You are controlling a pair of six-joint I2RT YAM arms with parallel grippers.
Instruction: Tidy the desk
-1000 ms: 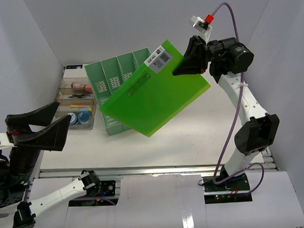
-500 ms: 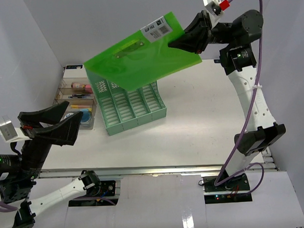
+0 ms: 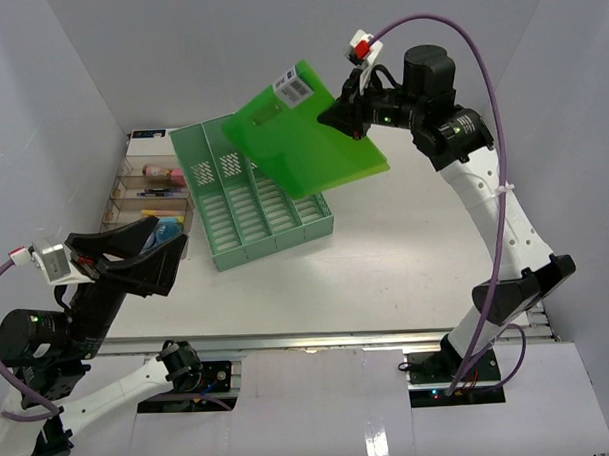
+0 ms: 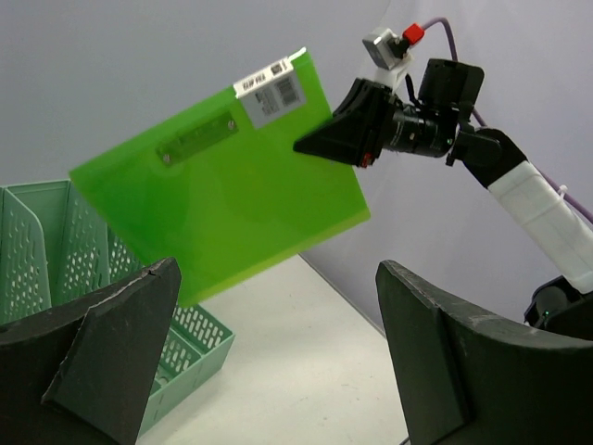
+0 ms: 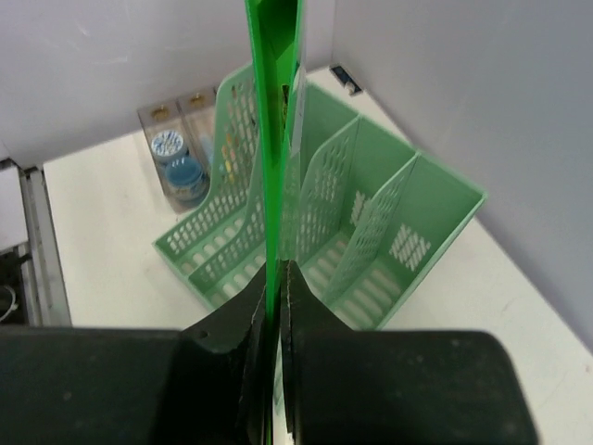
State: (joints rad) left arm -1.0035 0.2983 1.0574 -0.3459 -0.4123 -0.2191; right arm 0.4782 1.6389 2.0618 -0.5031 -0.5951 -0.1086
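The desk (image 3: 406,254) is lying beneath everything. A mint rack (image 3: 254,215) is standing at its far left. A green folder (image 3: 301,138) is hanging tilted over the rack, perhaps not touching it, with the right gripper (image 3: 339,117) clamping its edge tightly. A clear tray (image 3: 148,193) is sitting just beside the rack. The left gripper (image 3: 165,241) is hovering nearby, spread wide and holding nothing.

desk (image 3: 406,254) carries green file rack (image 3: 246,212) and clear tray (image 3: 143,191)
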